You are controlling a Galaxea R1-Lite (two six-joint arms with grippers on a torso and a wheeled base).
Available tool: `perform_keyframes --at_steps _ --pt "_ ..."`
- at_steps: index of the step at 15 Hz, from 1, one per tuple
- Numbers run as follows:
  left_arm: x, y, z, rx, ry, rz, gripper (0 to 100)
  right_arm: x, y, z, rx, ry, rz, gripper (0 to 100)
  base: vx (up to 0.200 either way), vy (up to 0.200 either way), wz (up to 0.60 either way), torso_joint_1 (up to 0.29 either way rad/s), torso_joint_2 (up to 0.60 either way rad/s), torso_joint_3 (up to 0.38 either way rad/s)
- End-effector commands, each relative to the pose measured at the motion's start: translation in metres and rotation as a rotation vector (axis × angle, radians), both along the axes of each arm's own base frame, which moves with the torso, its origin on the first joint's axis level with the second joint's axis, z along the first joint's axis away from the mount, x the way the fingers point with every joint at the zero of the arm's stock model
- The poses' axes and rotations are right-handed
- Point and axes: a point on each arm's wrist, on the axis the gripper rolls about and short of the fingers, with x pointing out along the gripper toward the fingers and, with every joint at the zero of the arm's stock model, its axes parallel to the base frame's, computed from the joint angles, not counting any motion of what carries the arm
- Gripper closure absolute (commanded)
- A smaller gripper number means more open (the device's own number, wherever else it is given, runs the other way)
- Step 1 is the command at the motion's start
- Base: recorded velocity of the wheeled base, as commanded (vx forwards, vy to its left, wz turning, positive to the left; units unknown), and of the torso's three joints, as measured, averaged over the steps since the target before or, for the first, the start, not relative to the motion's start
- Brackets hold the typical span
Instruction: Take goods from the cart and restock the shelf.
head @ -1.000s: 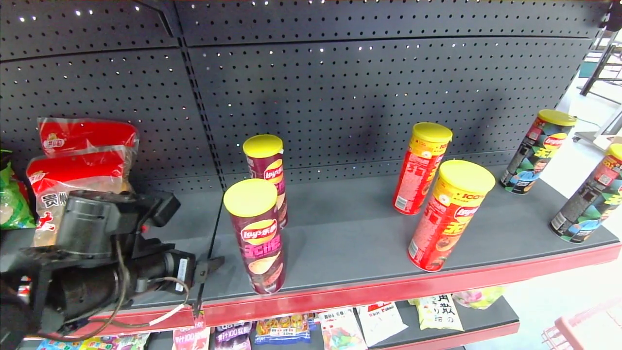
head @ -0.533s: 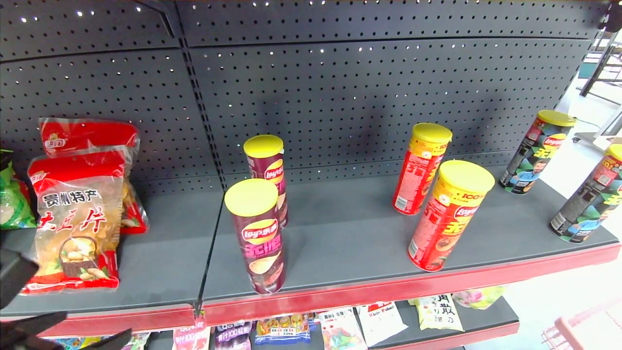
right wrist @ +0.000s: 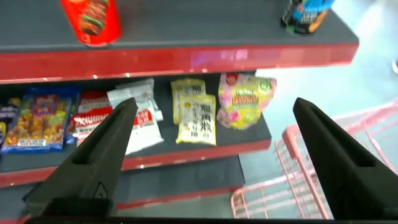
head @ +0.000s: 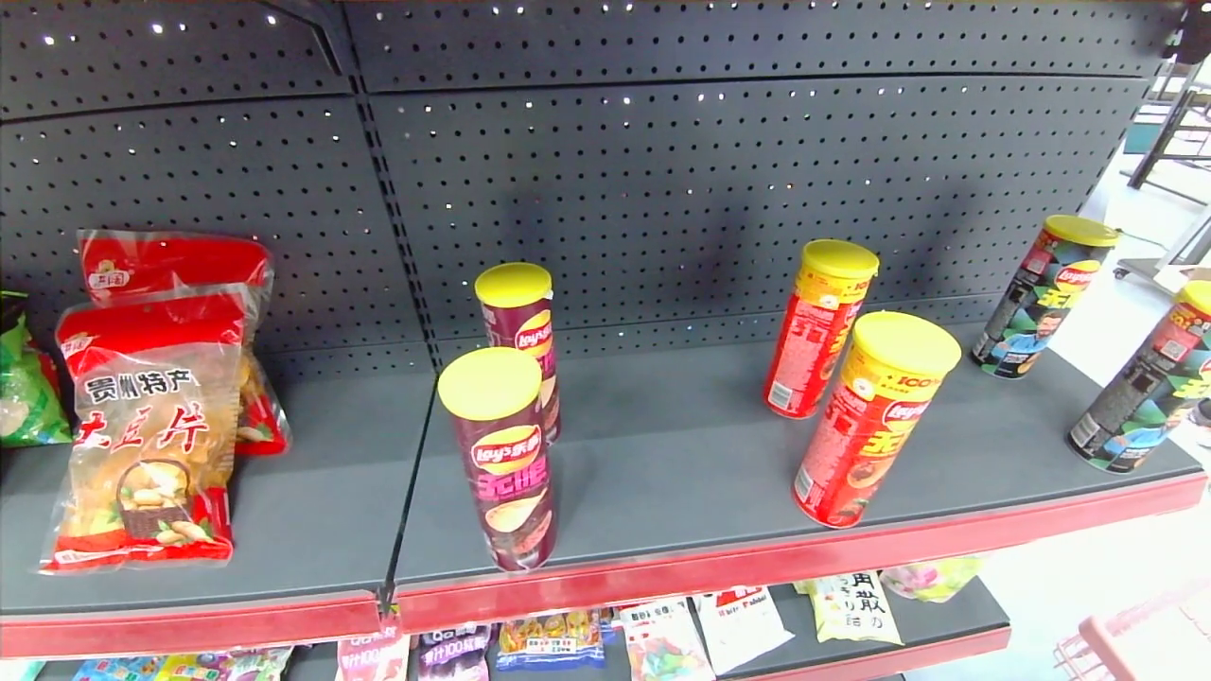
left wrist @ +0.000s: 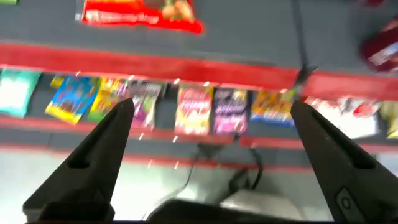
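Red-edged shelf: ahead of the right gripper, whose fingers are spread wide with nothing between them. Red chip can and black chip can stand on it beyond the fingertips. Pink wire cart: near that gripper, below shelf level. Left gripper: also spread and empty, facing the shelf edge, with a red snack bag beyond.

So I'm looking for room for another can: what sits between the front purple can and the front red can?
Nothing: in the head view the grey shelf is bare between the front purple can and the front red can.
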Motion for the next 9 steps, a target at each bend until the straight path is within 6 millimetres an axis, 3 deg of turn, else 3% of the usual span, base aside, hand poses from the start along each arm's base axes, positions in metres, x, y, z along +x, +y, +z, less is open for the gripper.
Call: perform_keyframes --at_steps 1,4,9 --pt "-0.024 -0.001 -0.040 0.049 -0.200 -0.087 0 -0.006 0.000 -0.002 -0.007 -0.071 0.008 0 0.000 0.000 0.00 0.000 0.00 0.000" --pt "-0.017 -0.001 -0.047 0.102 -0.241 -0.080 0 -0.006 -0.001 -0.002 -0.015 -0.072 -0.055 0 0.000 0.000 0.00 0.000 0.00 0.000" --pt "-0.008 0.000 -0.054 0.120 -0.303 -0.017 0 -0.013 -0.001 -0.004 -0.014 -0.149 0.058 0 0.000 0.000 0.00 0.000 0.00 0.000"
